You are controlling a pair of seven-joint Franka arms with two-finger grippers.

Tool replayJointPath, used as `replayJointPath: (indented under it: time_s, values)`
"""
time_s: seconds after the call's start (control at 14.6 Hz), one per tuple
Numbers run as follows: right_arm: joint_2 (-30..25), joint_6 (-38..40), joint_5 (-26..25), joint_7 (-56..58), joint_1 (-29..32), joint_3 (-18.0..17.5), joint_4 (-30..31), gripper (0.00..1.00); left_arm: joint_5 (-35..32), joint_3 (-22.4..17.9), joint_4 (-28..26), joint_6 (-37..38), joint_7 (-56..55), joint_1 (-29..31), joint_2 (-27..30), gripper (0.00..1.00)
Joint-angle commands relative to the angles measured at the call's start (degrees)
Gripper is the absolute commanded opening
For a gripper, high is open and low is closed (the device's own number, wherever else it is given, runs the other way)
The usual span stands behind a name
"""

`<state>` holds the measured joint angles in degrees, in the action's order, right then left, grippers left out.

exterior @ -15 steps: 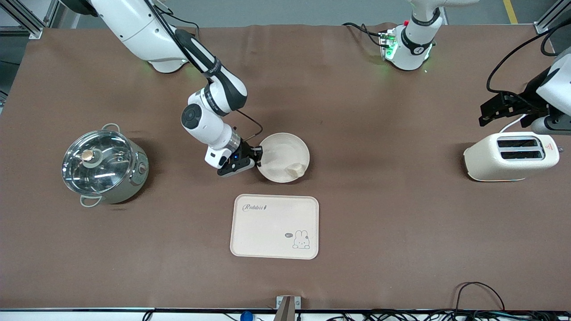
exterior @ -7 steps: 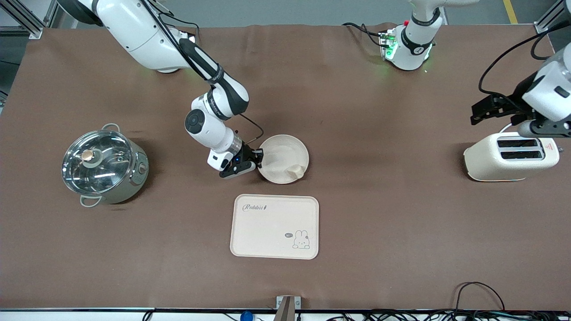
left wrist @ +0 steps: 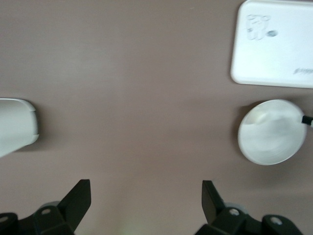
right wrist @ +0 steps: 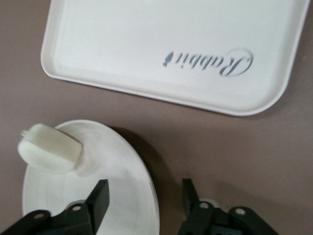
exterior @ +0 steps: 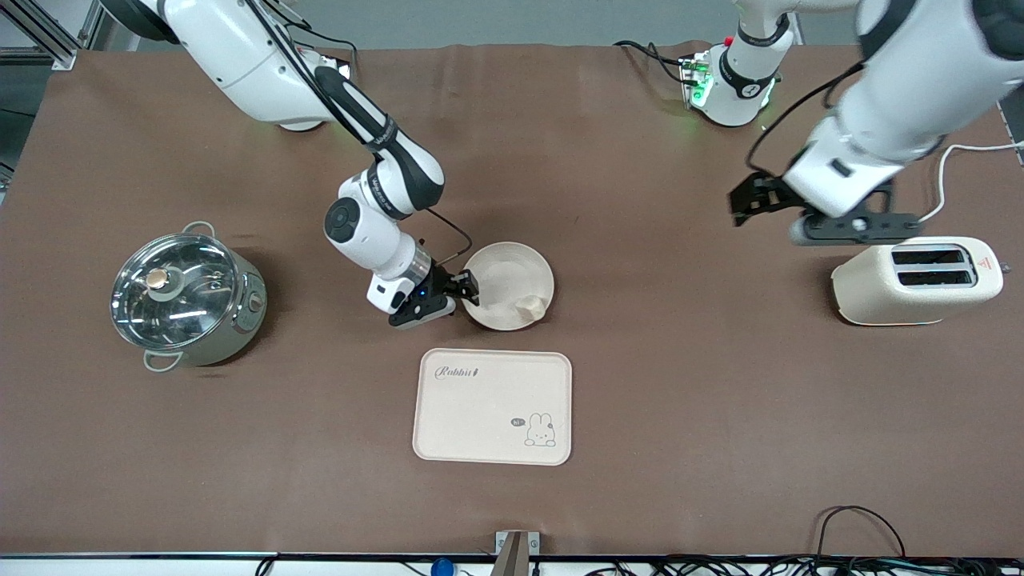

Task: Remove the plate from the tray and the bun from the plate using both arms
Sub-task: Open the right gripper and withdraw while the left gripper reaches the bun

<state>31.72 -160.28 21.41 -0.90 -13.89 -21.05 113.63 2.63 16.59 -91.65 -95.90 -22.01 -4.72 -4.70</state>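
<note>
The round cream plate [exterior: 506, 276] lies mid-table, just farther from the front camera than the tray. The pale bun [exterior: 530, 304] sits on it near the rim toward the tray. My right gripper [exterior: 468, 290] is open at the plate's rim on the right arm's side. In the right wrist view [right wrist: 145, 196] one finger [right wrist: 100, 196] is over the plate [right wrist: 63, 200] and the other is outside the rim; the bun [right wrist: 49, 149] lies close by. My left gripper [exterior: 750, 202] is open and empty in the air over bare table between plate and toaster. The left wrist view [left wrist: 146, 200] shows the plate [left wrist: 271, 132] farther off.
A rectangular cream rabbit tray [exterior: 493, 406] lies nearer the front camera than the plate. A steel pot with a glass lid [exterior: 188, 292] stands toward the right arm's end. A cream toaster [exterior: 916, 280] with its cable stands toward the left arm's end.
The left arm has swung from above the toaster toward the middle of the table. The right gripper has shifted slightly along the plate's rim. Plate and bun have hardly moved.
</note>
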Motion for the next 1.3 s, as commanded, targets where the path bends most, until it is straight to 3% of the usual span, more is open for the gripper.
replayJointPath:
  time_s: [0.0,0.21,0.48,0.75,0.96,1.23]
  values:
    - [-10.0,14.9,0.5,0.8,4.7,1.7,-1.5,1.00,2.1,3.1,-0.5,-8.0,-6.6,0.2,-6.1,1.00]
    - [-16.3,32.6,-0.3,1.0,6.3,8.3,-6.8,1.00,1.1,3.7,-0.5,-20.9,-16.5,-4.3,-14.2,1.00]
    - [-21.1,52.5,-8.6,6.2,6.6,18.3,-15.0,1.00,-6.7,3.7,-0.1,-32.7,-32.5,-11.4,-23.9,1.00]
    - [-27.9,59.4,-20.2,6.5,9.8,21.9,-16.3,1.00,-17.3,3.7,-0.4,-42.2,-46.0,-16.0,-32.4,1.00]
    - [-30.5,65.5,-20.5,9.2,9.5,27.7,-18.3,1.00,-18.8,3.7,-0.5,-46.7,-51.3,-18.2,-35.5,1.00]
    - [-33.3,68.9,-20.7,11.4,9.6,30.9,-18.7,1.00,-23.9,2.9,-0.7,-50.7,-59.1,-20.9,-38.1,0.97]
